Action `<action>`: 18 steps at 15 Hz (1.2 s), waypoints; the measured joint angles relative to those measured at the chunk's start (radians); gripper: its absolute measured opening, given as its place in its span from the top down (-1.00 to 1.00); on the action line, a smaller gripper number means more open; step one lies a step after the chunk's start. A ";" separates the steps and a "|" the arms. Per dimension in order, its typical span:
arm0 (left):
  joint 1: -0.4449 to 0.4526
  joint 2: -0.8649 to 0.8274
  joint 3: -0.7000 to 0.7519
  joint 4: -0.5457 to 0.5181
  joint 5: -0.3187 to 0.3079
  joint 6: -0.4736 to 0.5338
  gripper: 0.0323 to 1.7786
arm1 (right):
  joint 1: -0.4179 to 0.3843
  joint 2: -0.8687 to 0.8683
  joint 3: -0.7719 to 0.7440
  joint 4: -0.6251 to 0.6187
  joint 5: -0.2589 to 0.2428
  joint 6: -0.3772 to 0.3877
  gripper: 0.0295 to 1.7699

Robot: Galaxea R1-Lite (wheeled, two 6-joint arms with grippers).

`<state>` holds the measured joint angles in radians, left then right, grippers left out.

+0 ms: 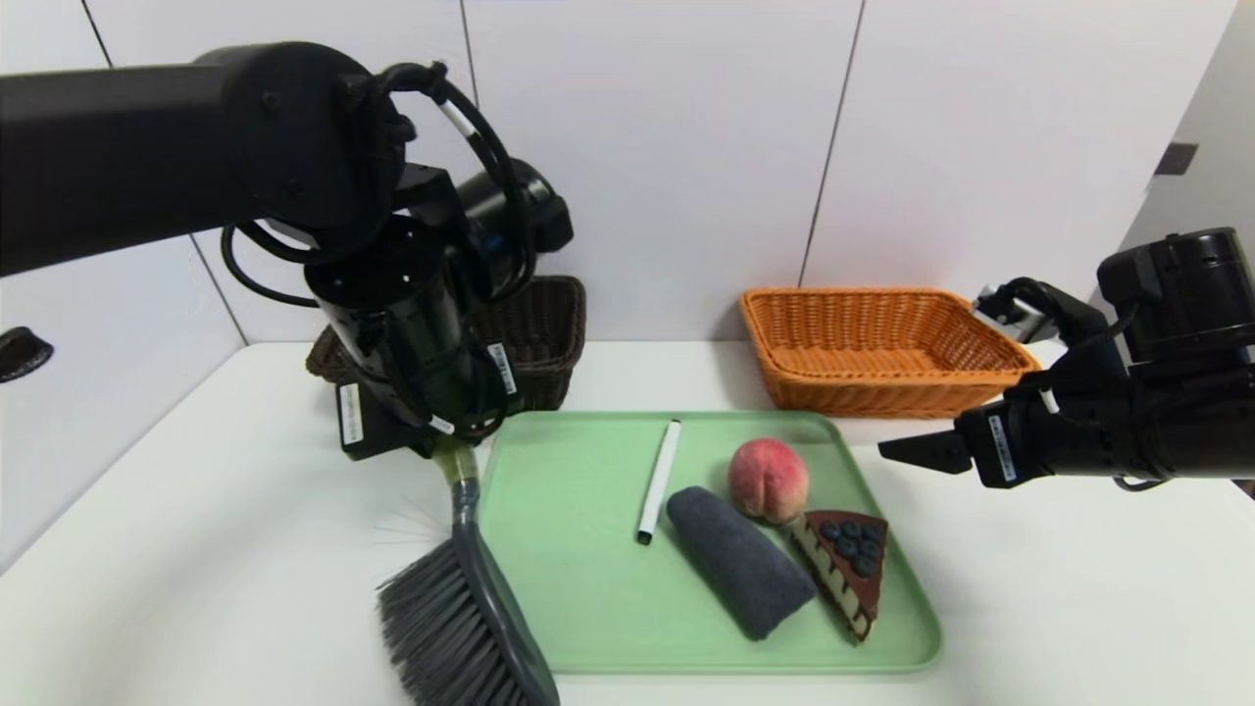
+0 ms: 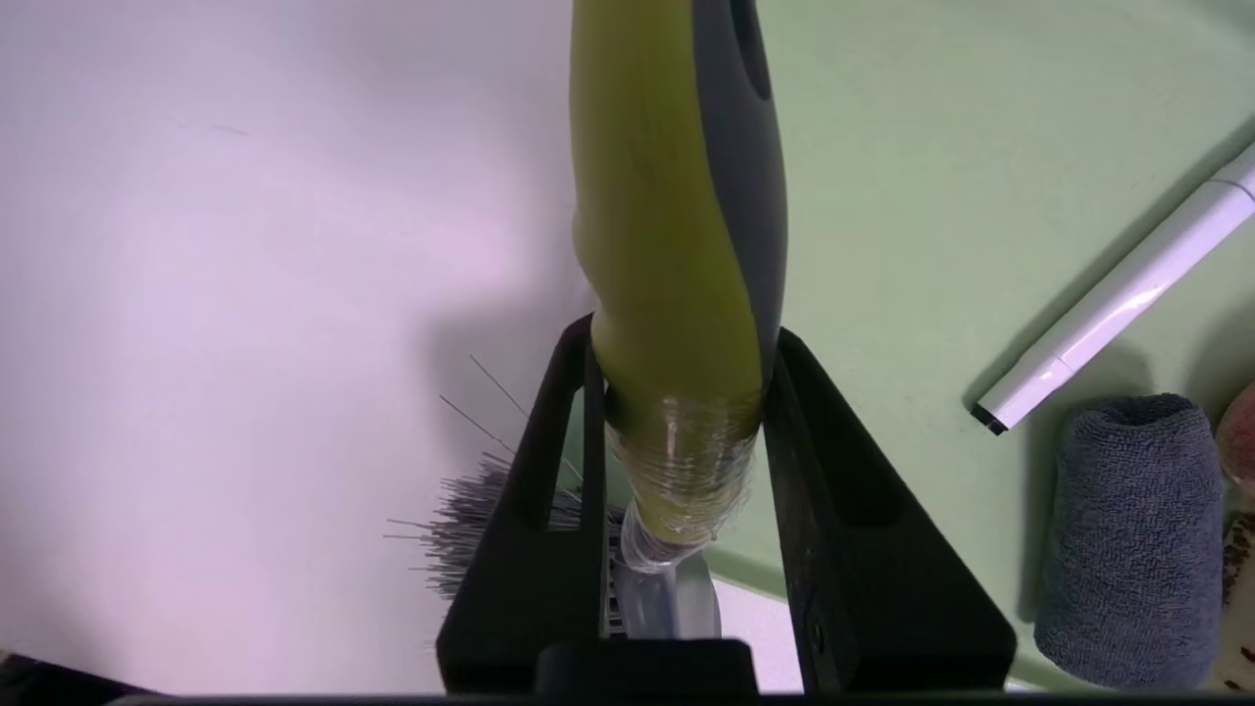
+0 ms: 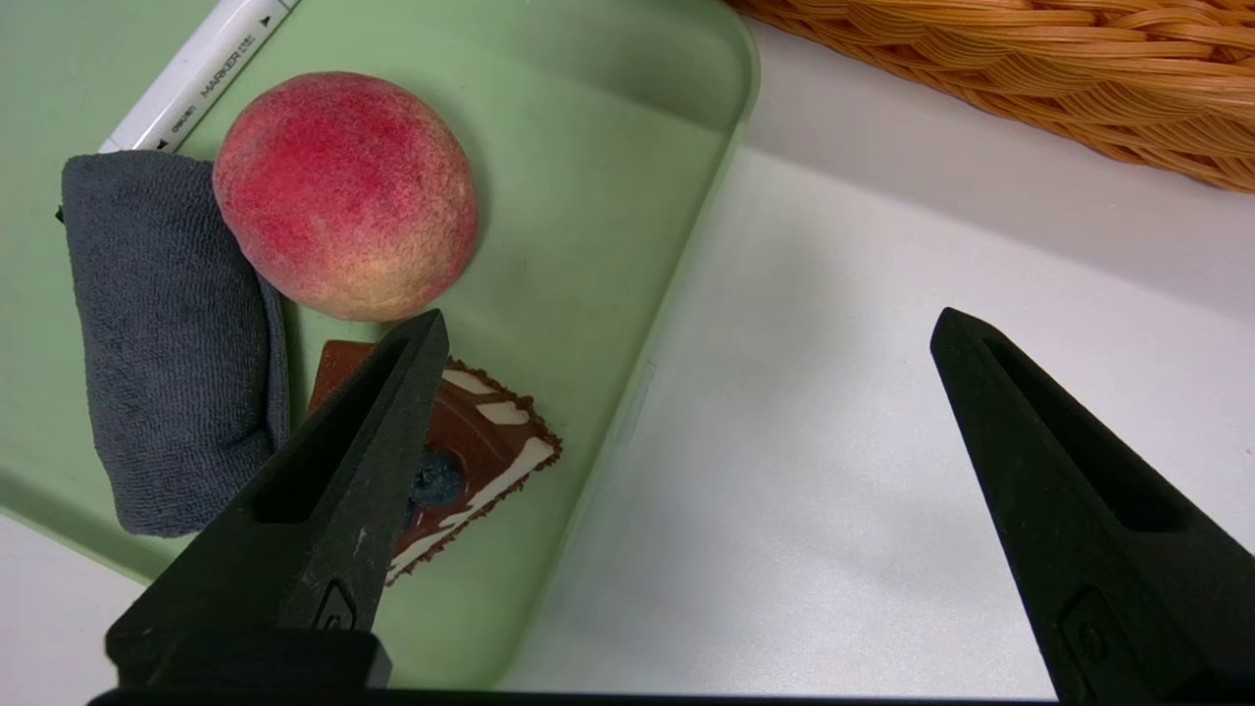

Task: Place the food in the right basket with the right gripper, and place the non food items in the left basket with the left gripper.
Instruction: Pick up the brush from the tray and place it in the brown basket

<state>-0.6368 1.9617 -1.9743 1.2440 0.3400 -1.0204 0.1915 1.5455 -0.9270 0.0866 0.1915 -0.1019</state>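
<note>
From the head view, the left gripper (image 1: 446, 446) is pinching the brush (image 1: 461, 598) by its stiff handle end, bristles hanging toward the robot at the green tray (image 1: 549, 628)'s left edge; it looks light but bristle-heavy. At the left wrist, the brush (image 2: 677, 245) handle is running lengthwise between the jaws, likely slick. The right gripper (image 3: 686, 490) is waiting spread wide beside the tray.

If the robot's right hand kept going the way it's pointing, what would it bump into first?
Probably the cake slice near the green tray's right edge: the open right end effector points down-left toward it. Depth is unclear, so it might meet the tray rim first.
</note>
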 joint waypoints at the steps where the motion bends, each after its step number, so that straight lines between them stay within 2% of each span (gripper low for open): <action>1: 0.011 -0.013 0.000 0.017 0.000 0.000 0.47 | 0.000 0.000 0.000 0.000 0.000 0.000 -0.92; 11: 0.131 -0.150 0.000 0.041 0.000 0.070 0.48 | 0.001 -0.001 0.006 -0.001 -0.001 0.000 -0.92; 18: 0.172 -0.231 0.000 0.039 0.000 0.112 0.48 | 0.000 -0.006 0.023 0.000 -0.003 0.000 -0.92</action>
<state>-0.4651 1.7304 -1.9743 1.2834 0.3400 -0.9083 0.1913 1.5398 -0.9045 0.0866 0.1885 -0.1023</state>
